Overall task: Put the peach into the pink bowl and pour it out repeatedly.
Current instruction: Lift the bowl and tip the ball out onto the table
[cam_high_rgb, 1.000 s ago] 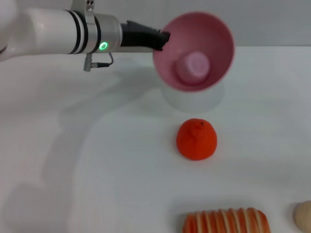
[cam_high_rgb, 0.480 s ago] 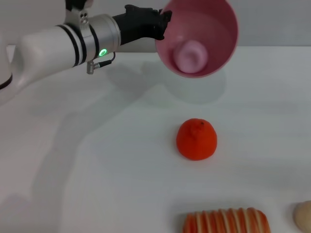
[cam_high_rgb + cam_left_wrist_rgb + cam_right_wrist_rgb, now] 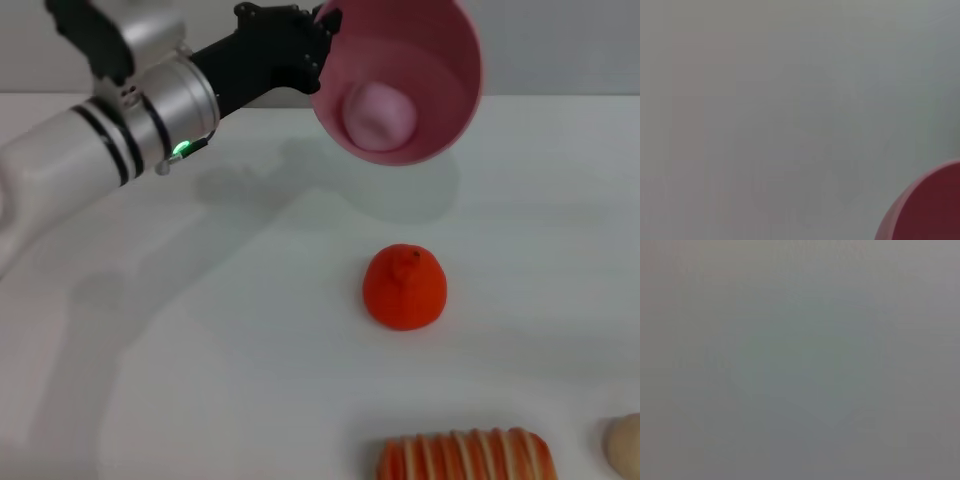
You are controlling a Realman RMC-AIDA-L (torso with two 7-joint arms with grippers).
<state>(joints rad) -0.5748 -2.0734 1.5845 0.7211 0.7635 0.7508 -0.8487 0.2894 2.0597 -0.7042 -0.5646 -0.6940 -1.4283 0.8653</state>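
Head view: left gripper (image 3: 322, 45), matte black, clenched on the rim of the pink bowl (image 3: 440, 110) at the bowl's 9 o'clock edge. Behind it, a silver wrist collar with black bands and a small green light, then a smooth white arm running off toward 8 o'clock.

The bowl is lifted clear of the table (image 3: 200, 330) and tipped, its round mouth turned toward the camera. Smooth matte plastic, deep, thin-walled. The peach (image 3: 378, 114) lies inside, against the lower inner wall; pale pink-mauve, rounded, soft-looking surface. A faint grey shadow sits on the table beneath the bowl.

At 6 o'clock from the bowl, well apart from it, an orange-red fruit (image 3: 404, 287) rests on the white tabletop: round, slightly dimpled skin, dark speck at the crown. Further toward 6 o'clock, at the frame edge, a long ridged orange thing with pale stripes (image 3: 465, 457). At 4 o'clock, in the corner, a pale beige rounded thing (image 3: 625, 443), partly cut off.

Left wrist view: blank grey field with a dark red curved edge in one corner, which I cannot identify.

Right wrist view: featureless grey. The right gripper appears in no view.
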